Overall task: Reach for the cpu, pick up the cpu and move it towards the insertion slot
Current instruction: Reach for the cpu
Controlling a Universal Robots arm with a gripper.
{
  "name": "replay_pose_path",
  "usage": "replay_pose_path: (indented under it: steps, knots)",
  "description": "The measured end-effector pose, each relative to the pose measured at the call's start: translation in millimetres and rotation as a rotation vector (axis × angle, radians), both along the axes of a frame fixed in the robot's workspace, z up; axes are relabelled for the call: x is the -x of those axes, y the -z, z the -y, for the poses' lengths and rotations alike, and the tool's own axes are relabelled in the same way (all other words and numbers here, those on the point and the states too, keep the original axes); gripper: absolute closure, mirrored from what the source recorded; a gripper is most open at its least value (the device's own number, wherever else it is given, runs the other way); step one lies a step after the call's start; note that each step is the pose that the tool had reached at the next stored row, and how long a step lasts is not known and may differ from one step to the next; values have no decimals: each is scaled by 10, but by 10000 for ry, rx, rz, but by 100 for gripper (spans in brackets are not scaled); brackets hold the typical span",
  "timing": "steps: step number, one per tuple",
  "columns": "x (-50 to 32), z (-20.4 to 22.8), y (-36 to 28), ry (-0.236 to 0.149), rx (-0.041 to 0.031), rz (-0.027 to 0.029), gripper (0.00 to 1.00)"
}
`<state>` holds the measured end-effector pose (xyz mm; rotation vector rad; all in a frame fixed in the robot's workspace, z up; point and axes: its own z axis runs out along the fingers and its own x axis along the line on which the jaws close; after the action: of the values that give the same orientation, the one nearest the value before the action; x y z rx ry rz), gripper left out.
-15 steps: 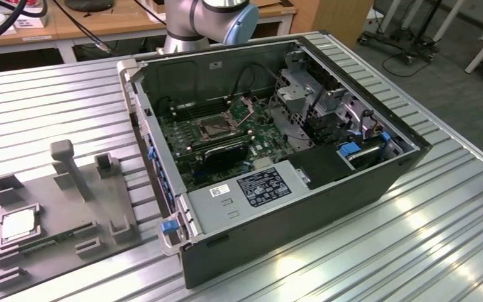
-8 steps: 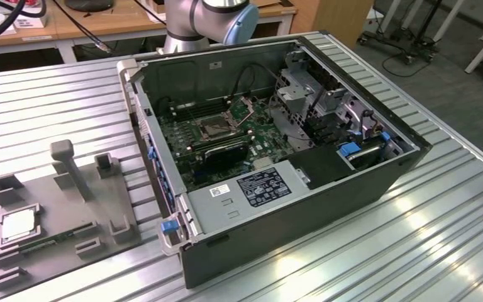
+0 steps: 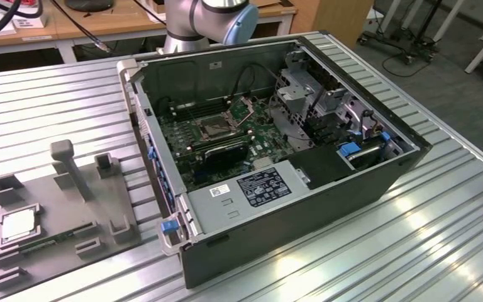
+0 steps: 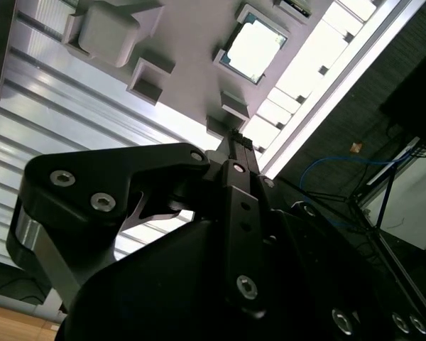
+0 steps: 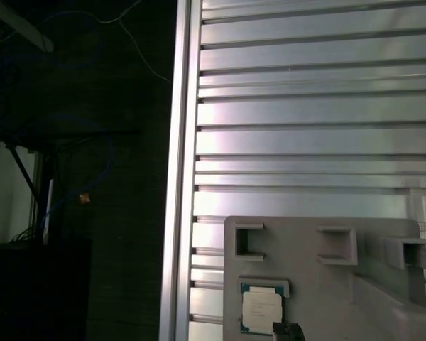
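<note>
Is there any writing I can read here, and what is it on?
Nothing is legible.
Black label on the power supply: print too small to read.
White sticker beside it: too small to read.
cpu: any marking on its top is too faint to read.

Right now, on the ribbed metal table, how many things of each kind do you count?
Thin square silvery cpu: 1
Long narrow green circuit stick: 1
Grey plastic tray: 1
Open black computer case: 1
Total: 4
</note>
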<state>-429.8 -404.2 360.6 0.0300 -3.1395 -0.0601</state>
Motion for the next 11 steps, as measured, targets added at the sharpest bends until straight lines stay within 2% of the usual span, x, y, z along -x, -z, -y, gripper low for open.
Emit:
replay_pose_path:
  steps: [11]
  knots:
    - [62, 14, 18, 0, 0, -1, 89]
